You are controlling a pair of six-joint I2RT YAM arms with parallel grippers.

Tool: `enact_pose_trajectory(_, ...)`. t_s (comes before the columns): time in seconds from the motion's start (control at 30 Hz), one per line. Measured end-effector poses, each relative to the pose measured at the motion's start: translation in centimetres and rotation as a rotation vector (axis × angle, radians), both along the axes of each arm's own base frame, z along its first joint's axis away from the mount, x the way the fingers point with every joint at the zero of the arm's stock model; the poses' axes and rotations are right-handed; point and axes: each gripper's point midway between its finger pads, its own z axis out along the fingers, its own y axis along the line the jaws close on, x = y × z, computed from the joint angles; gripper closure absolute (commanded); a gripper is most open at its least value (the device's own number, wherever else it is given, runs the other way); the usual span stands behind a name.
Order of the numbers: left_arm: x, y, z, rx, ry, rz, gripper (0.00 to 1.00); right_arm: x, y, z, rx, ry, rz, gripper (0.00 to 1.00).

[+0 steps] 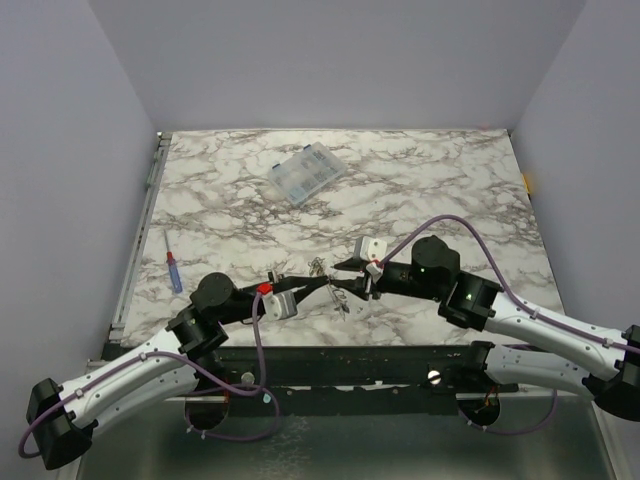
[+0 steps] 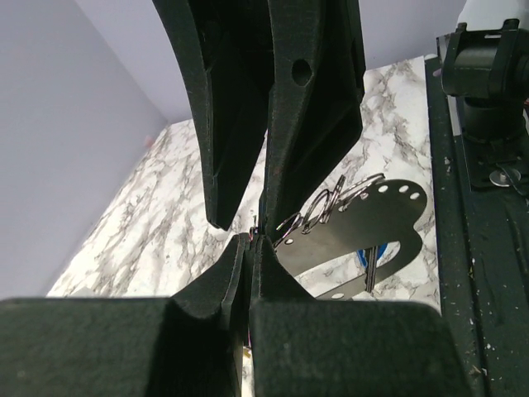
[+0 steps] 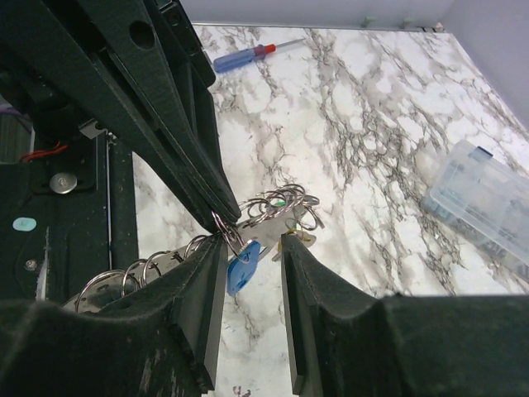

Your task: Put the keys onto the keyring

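Above the near middle of the marble table [image 1: 450,180], the left gripper [image 2: 257,225] is clamped tight on the keyring [image 2: 364,219]. Facing it, the right gripper [image 3: 250,248] stands with fingers parted, a blue-headed key [image 3: 241,266] between them and more keys [image 3: 283,205] bunched just behind.

**Head count at the marble table**

One table [image 1: 450,180]; two grippers over it, the left gripper [image 1: 322,283] and the right gripper [image 1: 347,268]; one red-and-blue screwdriver [image 1: 174,272]; one clear compartment box [image 1: 307,173]; one keyring [image 2: 388,207]; one blue key [image 3: 242,269] that I can pick out for certain, with a fleck of green beside it that may be a second; the small wire rings [image 3: 277,207] are bunched too tightly to count, though there are more than five
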Motion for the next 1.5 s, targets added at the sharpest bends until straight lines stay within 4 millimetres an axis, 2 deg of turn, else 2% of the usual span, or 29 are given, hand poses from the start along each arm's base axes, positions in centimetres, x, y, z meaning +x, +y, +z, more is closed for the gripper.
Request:
enact_pose_trajectory(0.17,-0.1,0.1,0.2,-0.011,-0.001,0.000,1.00,0.1,0.2,-0.3,-0.008,0.005,0.000,0.62)
enact_pose_trajectory(0.33,-0.2,0.2,0.4,-0.019,0.001,-0.001,1.00,0.3,0.5,-1.0,-0.029,0.015,0.002,0.80)
enact_pose_trajectory(1.0,-0.4,0.6,1.6,-0.097,-0.004,0.005,1.00,0.4,0.8,-0.7,-0.022,0.009,0.005,0.81)
enact_pose_trajectory(1.17,-0.3,0.7,2.0,-0.133,0.003,0.012,1.00,0.5,1.0,-0.4,-0.010,0.002,0.006,0.96)
enact_pose_trajectory(1.27,-0.4,0.9,2.3,-0.165,0.008,0.016,1.00,0.5,1.0,-0.1,0.000,-0.005,0.006,0.99)
enact_pose_trajectory(1.5,-0.3,1.1,2.9,-0.208,0.021,0.022,1.00,0.6,1.2,0.3,0.023,-0.018,0.008,0.99)
